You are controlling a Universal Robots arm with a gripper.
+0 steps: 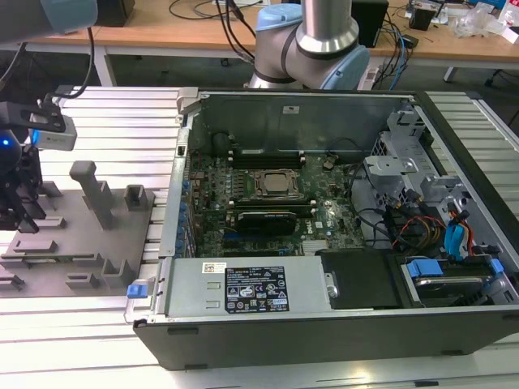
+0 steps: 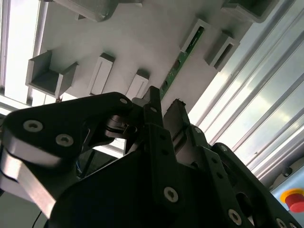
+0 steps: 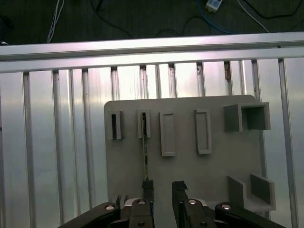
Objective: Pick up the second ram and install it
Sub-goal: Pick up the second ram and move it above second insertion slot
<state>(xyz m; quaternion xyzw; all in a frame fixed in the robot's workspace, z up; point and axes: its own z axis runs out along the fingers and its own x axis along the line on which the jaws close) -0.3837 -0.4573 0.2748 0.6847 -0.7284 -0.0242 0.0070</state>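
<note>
Parted jaws point down, seemingly at second ram [image 3: 145, 152].

The arm [image 1: 328, 18] is formed of a silver-grey tube joined by pale blue rounded caps. The claw [image 2: 165, 102] is built from matte black linked plates, which are studded with round silver screws.
</note>
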